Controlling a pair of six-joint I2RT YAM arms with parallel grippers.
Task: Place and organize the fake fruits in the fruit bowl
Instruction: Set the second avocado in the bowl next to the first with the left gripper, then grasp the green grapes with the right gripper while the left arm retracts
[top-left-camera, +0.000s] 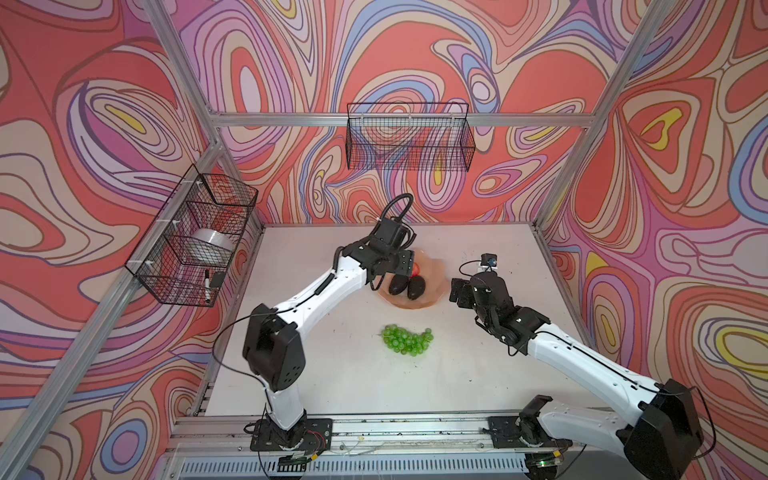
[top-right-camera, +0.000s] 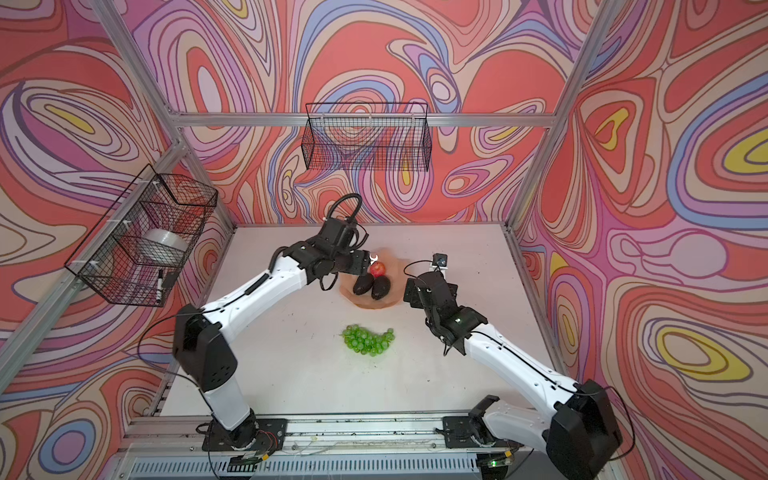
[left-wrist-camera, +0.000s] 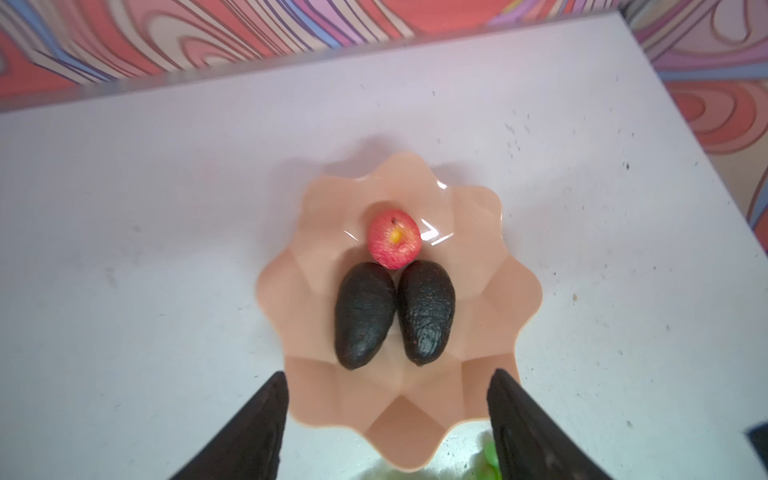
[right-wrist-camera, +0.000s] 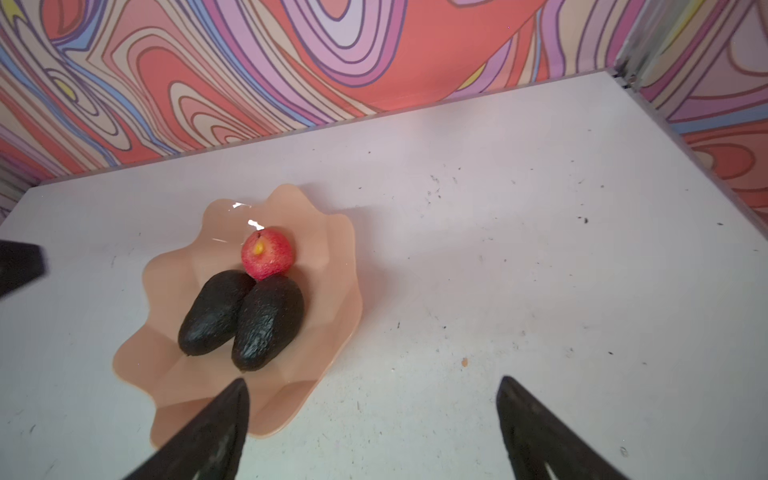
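Observation:
The peach fruit bowl (top-left-camera: 434, 291) (top-right-camera: 392, 291) (left-wrist-camera: 519, 291) (right-wrist-camera: 332, 257) stands toward the back of the white table. Two dark avocados (left-wrist-camera: 363, 316) (left-wrist-camera: 426, 309) (right-wrist-camera: 214, 311) (right-wrist-camera: 268, 320) lie side by side in it, and the small red fruit (left-wrist-camera: 394, 239) (top-right-camera: 377, 269) (right-wrist-camera: 268, 253) touches their far ends. My left gripper (left-wrist-camera: 389, 372) (top-right-camera: 365, 266) hovers over the bowl, open, nothing between its fingers. The right gripper (right-wrist-camera: 374, 379) (top-left-camera: 457, 291) is open and empty just right of the bowl. The green grapes (top-left-camera: 407, 339) (top-right-camera: 368, 340) lie on the table in front of the bowl.
A black wire basket (top-left-camera: 195, 237) on the left wall holds a tape roll (top-left-camera: 212, 245) and a marker (top-left-camera: 206, 284). Another wire basket (top-left-camera: 409, 137) hangs on the back wall. Aluminium frame posts stand at the table's corners.

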